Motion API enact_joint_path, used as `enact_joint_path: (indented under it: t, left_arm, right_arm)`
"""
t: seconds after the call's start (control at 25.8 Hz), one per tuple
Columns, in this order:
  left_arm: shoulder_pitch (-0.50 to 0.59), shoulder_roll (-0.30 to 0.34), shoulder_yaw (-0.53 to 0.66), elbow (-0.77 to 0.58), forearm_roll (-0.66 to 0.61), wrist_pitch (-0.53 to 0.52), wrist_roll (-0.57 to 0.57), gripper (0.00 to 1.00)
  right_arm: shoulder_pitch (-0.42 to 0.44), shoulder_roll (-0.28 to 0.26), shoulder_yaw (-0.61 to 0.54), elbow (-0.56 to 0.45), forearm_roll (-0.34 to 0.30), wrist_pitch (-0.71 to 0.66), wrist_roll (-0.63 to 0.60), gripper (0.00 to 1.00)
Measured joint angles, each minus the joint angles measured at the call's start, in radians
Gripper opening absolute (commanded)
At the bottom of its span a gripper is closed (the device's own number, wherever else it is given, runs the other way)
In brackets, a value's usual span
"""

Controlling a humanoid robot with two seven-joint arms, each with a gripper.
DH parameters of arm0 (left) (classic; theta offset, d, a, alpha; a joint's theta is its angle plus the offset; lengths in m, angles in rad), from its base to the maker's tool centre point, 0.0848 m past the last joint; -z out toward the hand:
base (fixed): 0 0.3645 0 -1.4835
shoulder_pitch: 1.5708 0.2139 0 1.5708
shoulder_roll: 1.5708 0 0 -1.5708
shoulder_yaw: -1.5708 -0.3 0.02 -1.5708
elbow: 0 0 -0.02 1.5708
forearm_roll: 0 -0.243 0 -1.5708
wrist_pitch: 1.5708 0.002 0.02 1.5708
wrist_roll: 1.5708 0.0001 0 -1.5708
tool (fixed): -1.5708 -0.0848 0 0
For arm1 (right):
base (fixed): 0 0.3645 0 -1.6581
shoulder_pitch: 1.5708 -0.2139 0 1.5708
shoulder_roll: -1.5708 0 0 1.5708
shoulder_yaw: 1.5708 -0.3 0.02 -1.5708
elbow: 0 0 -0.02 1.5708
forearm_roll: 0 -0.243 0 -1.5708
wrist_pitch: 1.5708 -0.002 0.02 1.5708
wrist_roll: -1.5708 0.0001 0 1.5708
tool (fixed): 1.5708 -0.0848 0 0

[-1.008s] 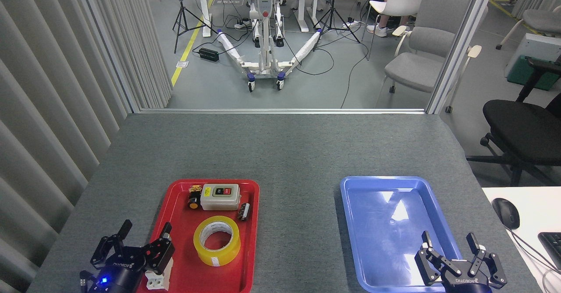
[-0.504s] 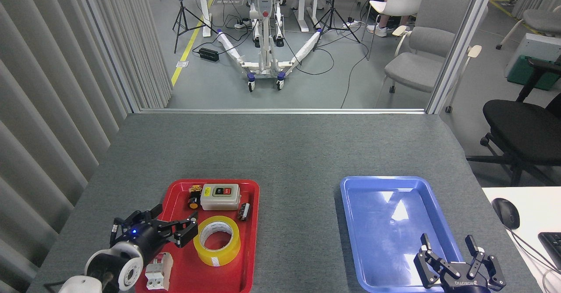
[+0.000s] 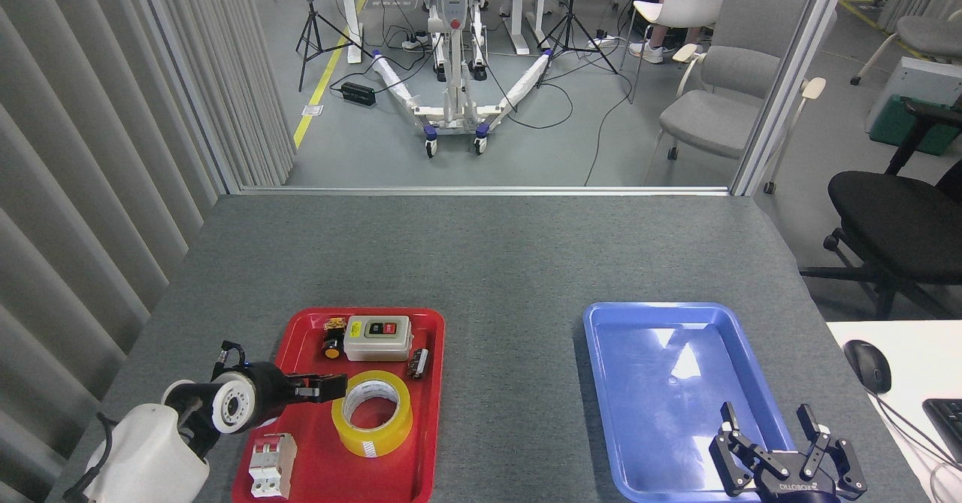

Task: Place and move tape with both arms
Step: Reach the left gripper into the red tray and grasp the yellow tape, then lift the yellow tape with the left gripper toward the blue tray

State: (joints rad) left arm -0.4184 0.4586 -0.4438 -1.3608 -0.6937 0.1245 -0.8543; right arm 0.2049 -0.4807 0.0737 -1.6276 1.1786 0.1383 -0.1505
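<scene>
At the near right edge, the right gripper [image 3: 768, 424] is seen with its black prongs spread wide apart and nothing between them, raised over the near end of the blue tray [image 3: 601, 353], which lies on the grey table [image 3: 488, 255]. At the near left, the left arm's white wrist housing [image 3: 150, 446] is seen low in the view, and the left gripper [image 3: 331, 387] is turned sideways, pointing right across the red tray [image 3: 432, 383]; it is seen edge-on and dark, so whether its prongs are apart or together cannot be told. Its tip is placed just beside the left rim of the tape [image 3: 373, 413], and contact cannot be judged. The tape lies flat in the red tray, hole upward. A white circuit breaker [image 3: 264, 465] lies in the tray's near left corner. Farther back in the same tray a grey switch box [image 3: 378, 337] is found, with a small black and yellow part [image 3: 332, 345] at its left and a small dark part [image 3: 418, 362] near its right. Beyond the table, a white wheeled frame [image 3: 451, 104] and grey chairs [image 3: 733, 89] stand on the floor.
</scene>
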Motion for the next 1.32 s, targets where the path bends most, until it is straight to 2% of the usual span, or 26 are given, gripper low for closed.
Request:
enact_joint_path:
  t: [0.19,0.62,0.97,1.01,1.24,1.32]
  left_arm:
    - [-0.011,-0.008,-0.027,0.01,0.009,0.021,-0.062,0.8]
    - [-0.031,-0.05,-0.054,0.042,0.002,0.024,-0.074,0.8]
    - [-0.037,-0.098,-0.056,0.107,-0.095,0.023,-0.074,0.68]
    - [-0.038,-0.101,-0.056,0.115,-0.103,0.022,-0.074,0.65]
    - [-0.04,-0.125,-0.056,0.155,-0.122,0.009,-0.073,0.3]
    - [-0.04,-0.127,-0.056,0.161,-0.124,0.01,-0.072,0.12]
  right_arm:
    - [0.001,0.002,0.0,0.0,0.003,-0.002,-0.002,1.0]
    - [0.0,0.0,-0.002,0.01,0.004,0.0,0.001,1.0]
    - [0.0,0.0,0.001,0.009,0.004,0.002,0.002,1.0]
    - [0.0,0.0,0.001,0.009,0.004,0.002,0.002,1.0]
    - [0.0,-0.001,0.001,0.01,0.005,0.0,0.002,1.0]
    - [0.0,-0.001,0.0,0.011,0.006,0.0,0.002,1.0]
